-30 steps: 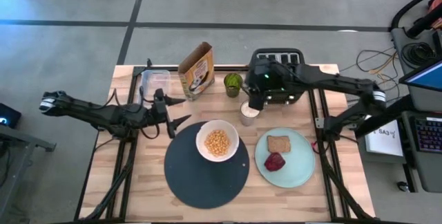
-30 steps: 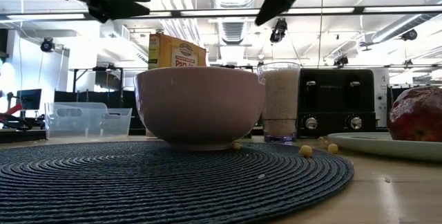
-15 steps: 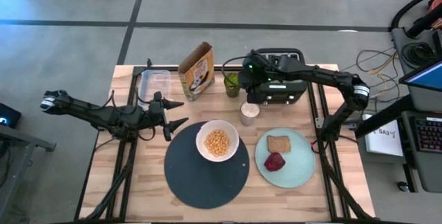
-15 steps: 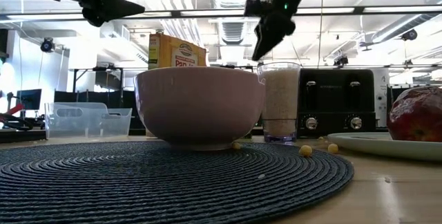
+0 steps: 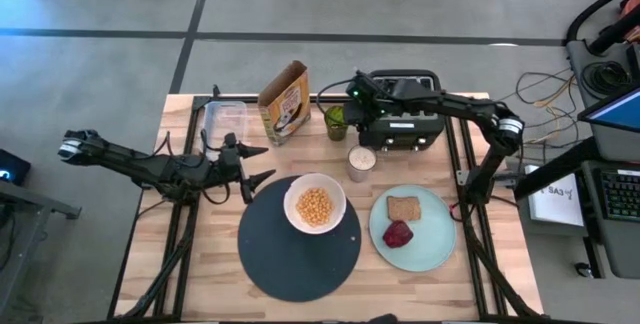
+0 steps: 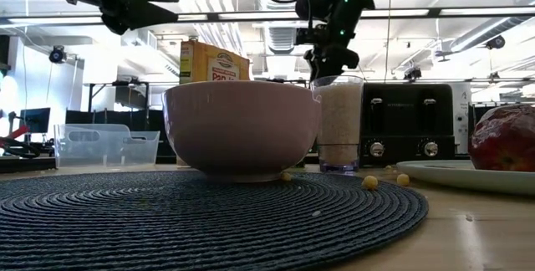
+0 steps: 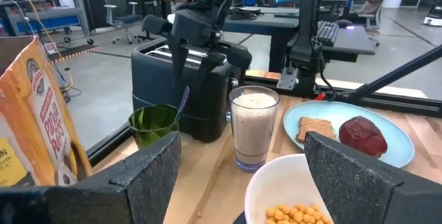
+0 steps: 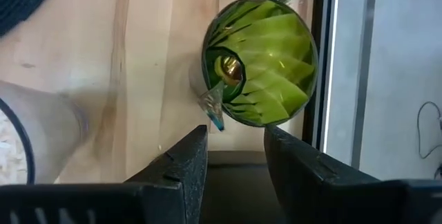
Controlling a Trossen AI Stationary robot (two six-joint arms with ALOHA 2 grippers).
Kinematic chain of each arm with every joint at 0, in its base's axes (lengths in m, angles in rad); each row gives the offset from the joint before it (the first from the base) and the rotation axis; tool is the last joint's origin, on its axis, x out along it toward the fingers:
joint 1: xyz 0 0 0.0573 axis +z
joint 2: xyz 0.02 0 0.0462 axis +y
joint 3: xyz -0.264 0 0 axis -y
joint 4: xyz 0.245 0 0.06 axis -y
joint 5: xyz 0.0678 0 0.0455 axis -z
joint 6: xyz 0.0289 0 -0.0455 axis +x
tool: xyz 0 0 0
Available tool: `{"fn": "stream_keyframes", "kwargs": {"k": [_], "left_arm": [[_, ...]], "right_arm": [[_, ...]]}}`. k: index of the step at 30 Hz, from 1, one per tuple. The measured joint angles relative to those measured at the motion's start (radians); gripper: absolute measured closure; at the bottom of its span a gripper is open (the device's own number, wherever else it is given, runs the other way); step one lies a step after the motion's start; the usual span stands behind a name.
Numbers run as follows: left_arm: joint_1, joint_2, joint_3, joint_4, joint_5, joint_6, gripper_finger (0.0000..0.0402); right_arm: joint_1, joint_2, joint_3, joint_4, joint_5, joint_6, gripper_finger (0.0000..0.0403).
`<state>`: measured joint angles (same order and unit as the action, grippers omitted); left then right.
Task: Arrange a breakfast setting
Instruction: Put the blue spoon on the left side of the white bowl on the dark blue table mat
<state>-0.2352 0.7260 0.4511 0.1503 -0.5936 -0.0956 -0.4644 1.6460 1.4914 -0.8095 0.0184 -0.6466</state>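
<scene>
The white bowl of cereal stands on the far part of the dark navy mat. The mint-green plate to its right holds the toast slice and the dark red food piece. The small spoon stands in a green cup, its handle sticking up past the rim. My right gripper is open and points down over that cup, one finger on either side of the handle's tip. My left gripper is open and empty, left of the bowl.
A glass of white grains stands between the bowl and the black toaster. A cereal box and a clear tub stand at the far left. Loose cereal bits lie by the mat's edge.
My right gripper has gone from over the glass toward the table's far edge and left, and has come down over the green cup. Its fingers now stand around the spoon's handle.
</scene>
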Motion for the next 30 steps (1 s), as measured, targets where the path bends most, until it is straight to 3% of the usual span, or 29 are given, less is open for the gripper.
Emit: {"fn": "stream_keyframes", "kwargs": {"k": [11,25,30], "left_arm": [[0.000,0.002,0.000,-0.001,-0.001,0.008,0.0114],[0.000,0.002,0.000,-0.001,-0.001,0.008,0.0114],[0.000,0.002,0.000,-0.001,-0.001,0.008,0.0114]], "right_arm": [[0.001,0.008,0.010,0.015,-0.069,-0.008,0.0296],[0.001,0.025,0.010,0.015,-0.073,-0.028,0.0389],[0.001,0.025,0.010,0.015,-0.074,-0.029,0.0393]]}}
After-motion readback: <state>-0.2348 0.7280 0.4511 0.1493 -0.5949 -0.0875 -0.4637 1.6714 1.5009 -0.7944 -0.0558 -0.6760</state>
